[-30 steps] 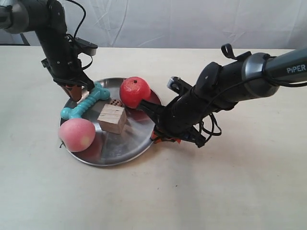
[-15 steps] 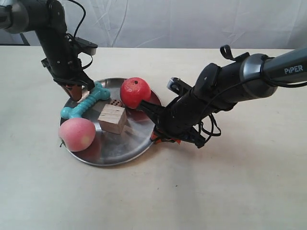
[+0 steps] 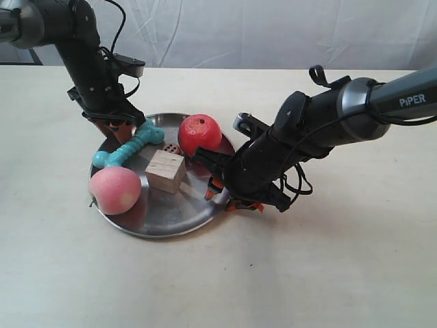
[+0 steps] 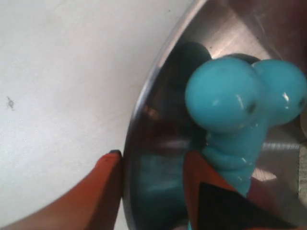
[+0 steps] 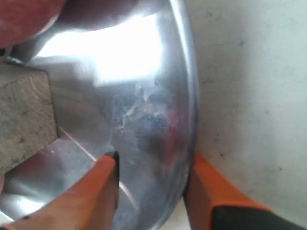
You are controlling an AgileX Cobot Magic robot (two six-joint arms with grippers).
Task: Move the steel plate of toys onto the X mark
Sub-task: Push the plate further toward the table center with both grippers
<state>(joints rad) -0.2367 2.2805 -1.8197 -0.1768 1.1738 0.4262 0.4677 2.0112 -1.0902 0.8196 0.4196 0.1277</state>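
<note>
The steel plate [image 3: 171, 213] sits on the pale table, carrying a teal bone [image 3: 130, 147], a red apple [image 3: 200, 133], a pink peach [image 3: 115, 190], a wooden cube [image 3: 166, 171] and a small die [image 3: 171, 148]. My left gripper [image 3: 119, 130] straddles the plate's far-left rim [image 4: 144, 110], one orange finger outside and one inside beside the bone [image 4: 230, 96]. My right gripper [image 3: 222, 195] straddles the opposite rim [image 5: 189, 96] near the cube [image 5: 24, 115]. In the wrist views the left gripper [image 4: 153, 158] and right gripper [image 5: 152, 160] both straddle the rim. No X mark shows.
Bare pale tabletop [image 3: 307, 273] lies around the plate, with a small dark speck [image 3: 249, 264] in front of the right arm. A white cloth backdrop [image 3: 273, 34] hangs behind the table's far edge.
The plate with all its toys has shifted slightly toward the exterior view's right, and only the left gripper moved with it.
</note>
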